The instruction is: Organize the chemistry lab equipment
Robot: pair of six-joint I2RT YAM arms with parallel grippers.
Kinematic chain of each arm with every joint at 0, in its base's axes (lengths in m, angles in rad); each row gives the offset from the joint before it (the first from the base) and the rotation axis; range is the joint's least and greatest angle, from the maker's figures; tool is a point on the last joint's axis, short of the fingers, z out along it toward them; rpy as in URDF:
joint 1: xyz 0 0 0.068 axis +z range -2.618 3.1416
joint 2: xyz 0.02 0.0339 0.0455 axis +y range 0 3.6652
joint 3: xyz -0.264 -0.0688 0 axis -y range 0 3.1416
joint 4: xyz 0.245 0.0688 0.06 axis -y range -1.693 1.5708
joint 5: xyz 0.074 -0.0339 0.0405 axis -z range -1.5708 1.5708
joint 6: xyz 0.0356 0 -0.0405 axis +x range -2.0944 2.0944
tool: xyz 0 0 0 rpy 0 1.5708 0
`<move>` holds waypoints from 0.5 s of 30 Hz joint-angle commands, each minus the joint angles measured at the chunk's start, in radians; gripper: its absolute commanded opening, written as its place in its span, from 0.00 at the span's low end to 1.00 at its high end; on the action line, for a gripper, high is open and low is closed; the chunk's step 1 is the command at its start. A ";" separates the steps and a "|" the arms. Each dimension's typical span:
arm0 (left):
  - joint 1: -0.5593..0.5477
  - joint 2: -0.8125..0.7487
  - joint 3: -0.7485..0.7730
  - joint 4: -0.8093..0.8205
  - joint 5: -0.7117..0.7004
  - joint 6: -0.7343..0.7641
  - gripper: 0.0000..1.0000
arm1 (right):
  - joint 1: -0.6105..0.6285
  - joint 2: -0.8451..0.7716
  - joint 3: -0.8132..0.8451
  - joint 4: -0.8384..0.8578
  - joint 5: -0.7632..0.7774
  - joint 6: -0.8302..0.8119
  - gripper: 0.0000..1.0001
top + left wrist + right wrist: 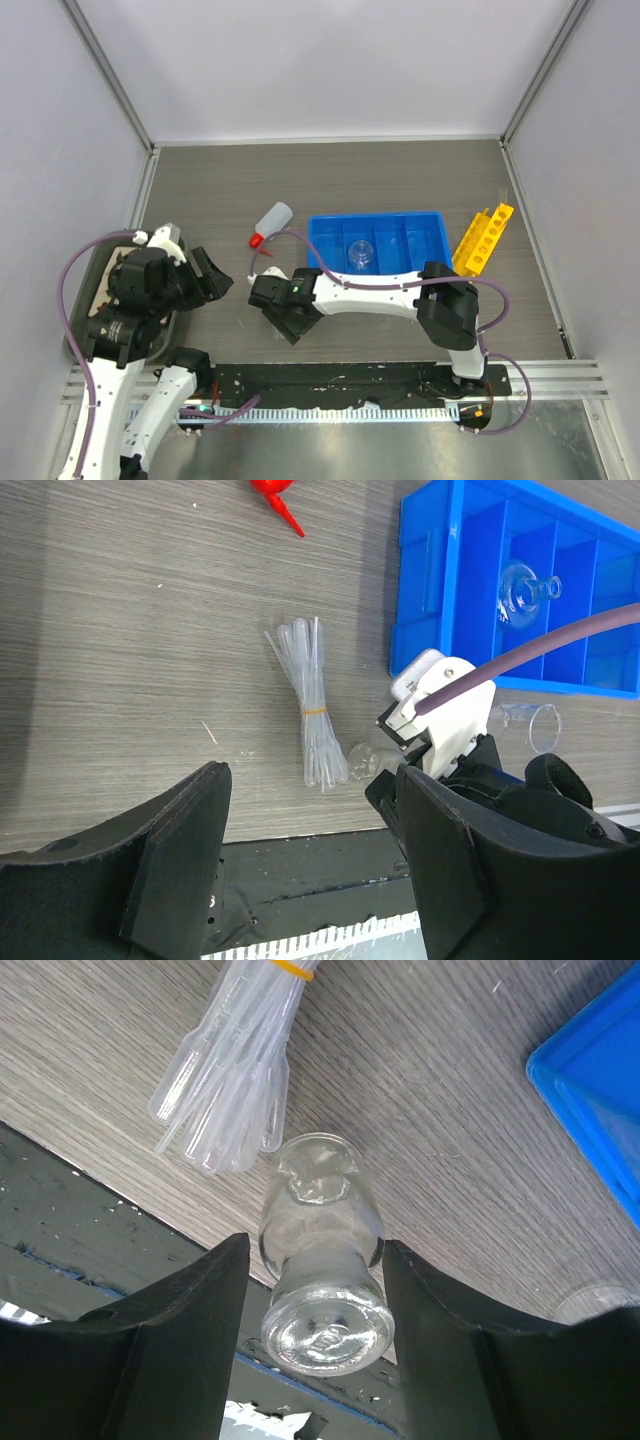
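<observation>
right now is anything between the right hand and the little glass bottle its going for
Nothing visible. The glass bottle stands upright between the fingers of the right hand, with no other item inside the gap. The bundle of pipettes lies beside the bottle's base, outside the fingers.

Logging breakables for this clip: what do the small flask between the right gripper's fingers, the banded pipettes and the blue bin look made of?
Flask: likely glass, clear and glossy, thick-walled with sharp highlights. Pipettes: probably soft plastic, translucent and slightly cloudy, with thin bulbs. Blue bin: opaque moulded plastic, smooth with a mild sheen.
</observation>
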 commanded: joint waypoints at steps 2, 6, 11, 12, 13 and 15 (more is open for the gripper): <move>-0.005 -0.003 0.030 0.010 -0.010 -0.003 0.71 | 0.000 0.012 -0.009 0.026 0.006 -0.005 0.60; -0.003 -0.003 0.030 0.011 -0.010 -0.003 0.71 | 0.000 0.013 -0.014 0.026 0.006 -0.007 0.55; -0.003 -0.003 0.027 0.010 -0.010 -0.003 0.71 | 0.000 0.006 0.011 0.002 0.015 -0.013 0.43; -0.005 -0.005 0.027 0.010 -0.010 -0.001 0.71 | 0.000 0.004 0.019 -0.015 0.015 -0.013 0.41; -0.003 -0.003 0.027 0.011 -0.010 -0.001 0.71 | 0.000 -0.001 0.038 -0.024 0.015 -0.017 0.39; -0.005 -0.002 0.029 0.014 -0.009 -0.001 0.71 | 0.000 -0.014 0.063 -0.058 0.020 -0.027 0.34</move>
